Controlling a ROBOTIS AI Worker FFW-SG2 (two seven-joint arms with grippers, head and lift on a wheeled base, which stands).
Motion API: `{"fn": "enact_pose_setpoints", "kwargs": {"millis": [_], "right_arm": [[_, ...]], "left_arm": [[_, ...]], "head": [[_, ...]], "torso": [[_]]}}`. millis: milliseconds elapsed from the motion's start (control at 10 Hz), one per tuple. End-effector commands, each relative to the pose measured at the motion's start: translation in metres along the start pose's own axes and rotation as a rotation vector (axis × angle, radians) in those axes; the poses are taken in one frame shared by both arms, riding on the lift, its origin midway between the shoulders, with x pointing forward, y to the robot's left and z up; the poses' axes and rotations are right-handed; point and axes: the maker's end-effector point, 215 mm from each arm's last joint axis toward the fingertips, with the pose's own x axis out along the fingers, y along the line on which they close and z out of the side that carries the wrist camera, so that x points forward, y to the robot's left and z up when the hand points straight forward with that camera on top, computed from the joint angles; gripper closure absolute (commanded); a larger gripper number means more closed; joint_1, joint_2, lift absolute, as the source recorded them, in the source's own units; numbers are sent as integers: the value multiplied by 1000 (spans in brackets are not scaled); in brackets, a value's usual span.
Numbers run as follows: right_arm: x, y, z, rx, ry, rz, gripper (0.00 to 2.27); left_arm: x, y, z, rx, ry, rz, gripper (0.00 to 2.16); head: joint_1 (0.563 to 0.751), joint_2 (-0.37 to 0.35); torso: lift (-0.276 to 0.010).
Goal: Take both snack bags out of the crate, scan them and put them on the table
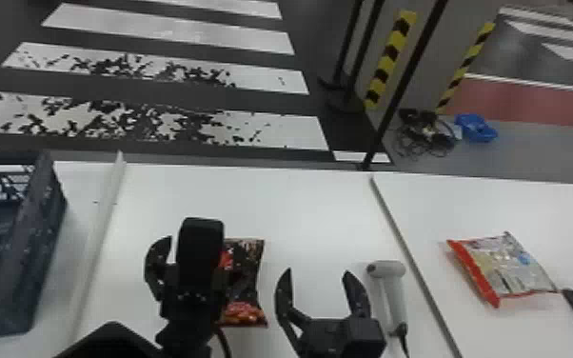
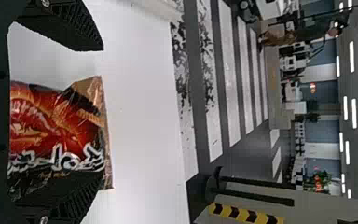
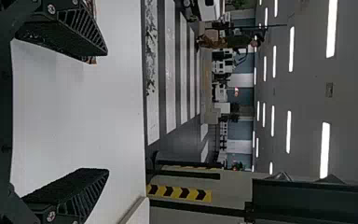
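Over the table (image 1: pixel 319 204), biggest risk for you: the L gripper (image 2: pixel 103 111) may push or fold the dark bag (image 2: pixel 51 126), bc one finger overlaps it. Smaller risk: the R gripper (image 1: pixel 318 271), just beside the scanner (image 1: pixel 388 269), may knock it if moved sideways. Both come in from near edge, fingers wide apart, L one at the dark bag. Red-edged bag (image 1: pixel 507 269) lies flat, well apart, on R side.

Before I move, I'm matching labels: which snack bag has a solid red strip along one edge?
The pale snack bag to the right of the scanner; the other bag, left of the scanner, is black with red patches.
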Motion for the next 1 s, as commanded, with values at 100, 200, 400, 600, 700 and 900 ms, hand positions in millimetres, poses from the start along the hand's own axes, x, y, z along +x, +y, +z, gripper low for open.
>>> {"fn": "enact_pose_setpoints", "kwargs": {"millis": [100, 200, 400, 600, 700, 900], "right_arm": [[0, 15, 0, -5, 7, 30, 103], [0, 22, -1, -5, 32, 43, 97], [0, 39, -1, -6, 74, 81, 97], [2, 44, -8, 1, 158, 102, 97], [3, 43, -10, 0, 193, 101, 97], [7, 35, -22, -9, 296, 101, 97]], "left_arm": [[-12, 74, 31, 10, -113, 89, 22], [-14, 99, 46, -20, -186, 101, 22], [-31, 139, 73, -52, -358, 110, 33], [-64, 160, 95, -61, -519, 61, 39], [-71, 171, 88, -52, -522, 73, 39], [-84, 188, 69, -43, -516, 77, 43]], "head": [[695, -178], [695, -127], [695, -59], [695, 17], [695, 41], [695, 74]], "torso": [[-92], [-92], [-92], [-92], [-92], [-92]]}}
